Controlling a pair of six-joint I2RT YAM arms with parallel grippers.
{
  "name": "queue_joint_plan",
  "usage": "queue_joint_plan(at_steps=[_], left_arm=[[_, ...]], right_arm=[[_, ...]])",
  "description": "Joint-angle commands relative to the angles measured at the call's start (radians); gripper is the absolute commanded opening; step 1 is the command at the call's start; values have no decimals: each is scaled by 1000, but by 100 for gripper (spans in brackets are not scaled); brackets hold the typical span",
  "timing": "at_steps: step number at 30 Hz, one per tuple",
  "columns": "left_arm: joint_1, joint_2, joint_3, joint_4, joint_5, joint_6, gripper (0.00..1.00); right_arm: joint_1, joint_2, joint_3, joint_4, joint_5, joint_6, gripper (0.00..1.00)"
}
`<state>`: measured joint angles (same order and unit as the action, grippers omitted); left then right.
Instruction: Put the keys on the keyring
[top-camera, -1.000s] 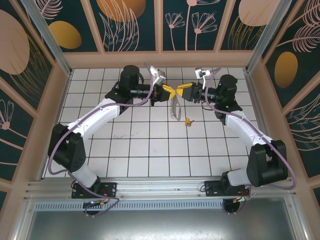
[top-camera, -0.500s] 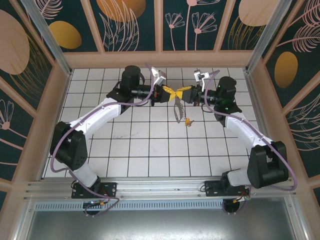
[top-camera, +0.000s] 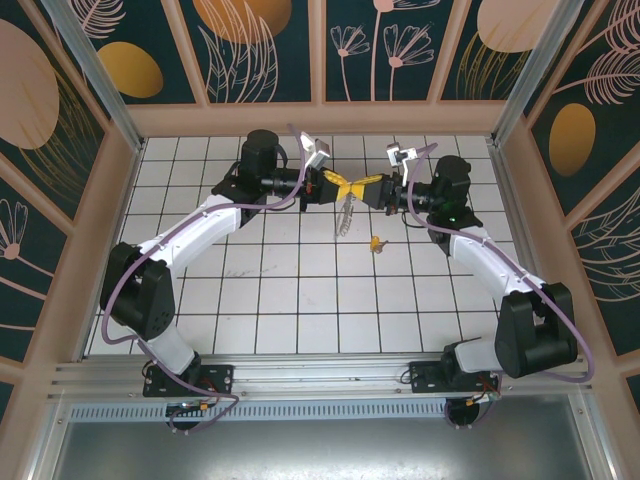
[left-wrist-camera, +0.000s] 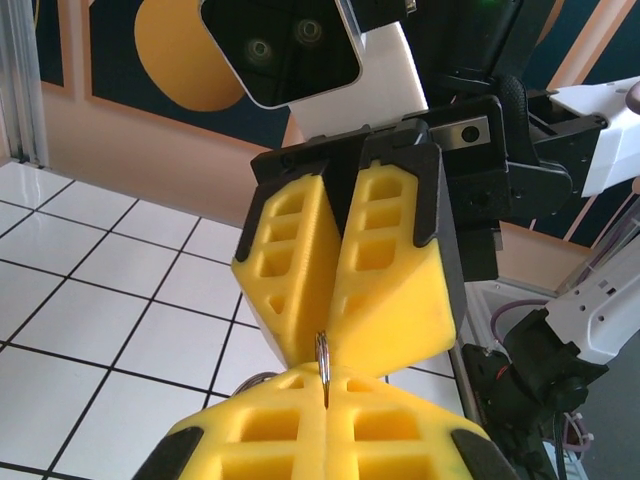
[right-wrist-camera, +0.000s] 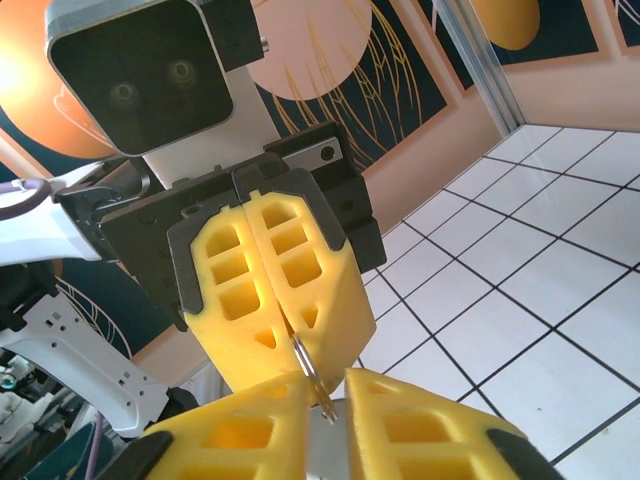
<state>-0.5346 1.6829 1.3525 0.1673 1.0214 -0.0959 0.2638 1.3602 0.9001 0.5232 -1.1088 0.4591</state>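
Note:
The keyring (top-camera: 343, 213) hangs above the tiles from my left gripper (top-camera: 343, 183), which is shut on its top edge. In the left wrist view the thin metal keyring (left-wrist-camera: 323, 355) stands pinched in the seam of my left gripper (left-wrist-camera: 325, 392). My right gripper (top-camera: 357, 185) meets the left one tip to tip. Its jaws stand a narrow gap apart around the keyring's edge (right-wrist-camera: 313, 368), which lies against one of the fingers (right-wrist-camera: 270, 415). A small brass key (top-camera: 377, 242) lies on the tiles below the right gripper.
White tiled floor (top-camera: 300, 300) with a low peach rim (top-camera: 320, 120) and patterned walls behind. Both arms arch inward from the near corners and meet at the back centre. The right arm's white camera housing (left-wrist-camera: 300, 60) looms close in the left wrist view.
The right gripper barely moved at the left gripper's tips and narrowed its jaws around the ring. The hanging keyring swung slightly left. The key stayed on the floor.

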Motion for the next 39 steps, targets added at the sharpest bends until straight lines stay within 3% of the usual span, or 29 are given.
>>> queue_joint_plan(at_steps=[1, 5, 7, 10, 18, 24, 33, 39], left_arm=[[7, -5, 28, 45, 34, -8, 0], [7, -2, 28, 44, 37, -10, 0], [7, -5, 26, 45, 24, -14, 0], [8, -22, 4, 89, -28, -46, 31], [28, -159, -145, 331, -303, -220, 69], [30, -201, -179, 373, -372, -286, 74], [30, -201, -227, 444, -307, -328, 57], [30, -180, -245, 544, -268, -384, 49]], right_arm=[[8, -26, -12, 23, 2, -7, 11], [8, -24, -2, 37, 9, 8, 0], [9, -24, 2, 45, 18, 15, 0], [6, -27, 6, 59, 47, 21, 0], [-17, -17, 24, 140, 69, 77, 0], [-15, -3, 33, 235, 86, 152, 0], [3, 18, -11, 527, 177, 380, 0], [39, 38, -4, 609, 218, 449, 0]])
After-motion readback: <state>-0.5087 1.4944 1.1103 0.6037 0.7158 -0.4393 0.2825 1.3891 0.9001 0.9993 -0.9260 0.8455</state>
